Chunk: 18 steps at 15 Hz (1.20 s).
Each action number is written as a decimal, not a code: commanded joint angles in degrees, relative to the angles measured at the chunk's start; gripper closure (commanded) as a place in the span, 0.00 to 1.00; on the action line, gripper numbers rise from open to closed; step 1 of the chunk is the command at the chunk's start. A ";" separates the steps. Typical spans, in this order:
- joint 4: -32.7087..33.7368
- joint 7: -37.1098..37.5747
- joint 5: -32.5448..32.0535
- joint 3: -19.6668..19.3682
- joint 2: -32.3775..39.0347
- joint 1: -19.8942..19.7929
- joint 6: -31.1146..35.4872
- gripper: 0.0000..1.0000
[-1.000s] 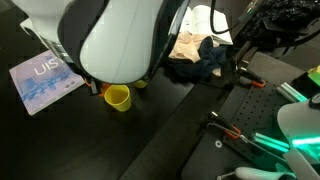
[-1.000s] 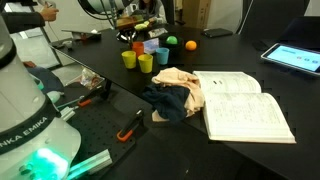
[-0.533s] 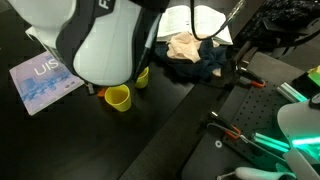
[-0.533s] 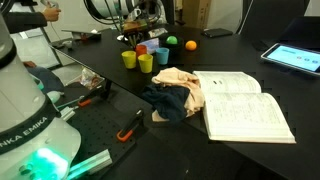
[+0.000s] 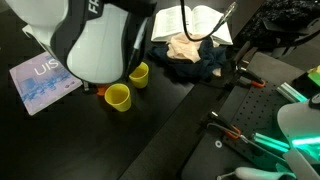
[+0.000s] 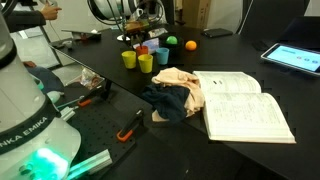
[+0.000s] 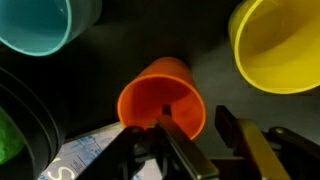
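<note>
In the wrist view an orange cup [image 7: 150,100] stands upright right below my gripper [image 7: 195,118]. The gripper is open, with one finger inside the cup and the other outside, so the rim lies between them. A teal cup [image 7: 35,25] is at the upper left and a yellow cup [image 7: 275,45] at the upper right. In an exterior view the gripper [image 6: 138,33] hangs over a cluster of cups at the far side of the black table, behind two yellow cups [image 6: 130,59] [image 6: 146,63]. The arm's body hides the gripper in an exterior view [image 5: 100,40].
An open book [image 6: 245,105] and a heap of dark and tan cloths [image 6: 172,92] lie on the black table. An orange ball [image 6: 190,45] and a green ball [image 6: 170,41] sit behind the cups. A blue booklet [image 5: 45,80] and two yellow cups [image 5: 118,97] [image 5: 139,74] lie near the arm.
The arm has shifted, uncovering the second yellow cup in an exterior view, and the gripper has settled lower over the cup cluster.
</note>
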 commanded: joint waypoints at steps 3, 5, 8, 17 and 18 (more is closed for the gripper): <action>2.22 0.91 -0.71 -1.31 0.28 1.35 -0.64 0.03; 2.41 0.98 -0.60 -1.41 -0.33 1.30 -1.03 0.00; 2.64 1.16 -0.42 -1.71 -2.08 0.97 -1.81 0.00; -3.05 2.38 1.92 -0.14 -14.88 -1.39 -11.48 0.00; -4.15 2.61 2.32 0.13 -16.56 -1.65 -12.10 0.00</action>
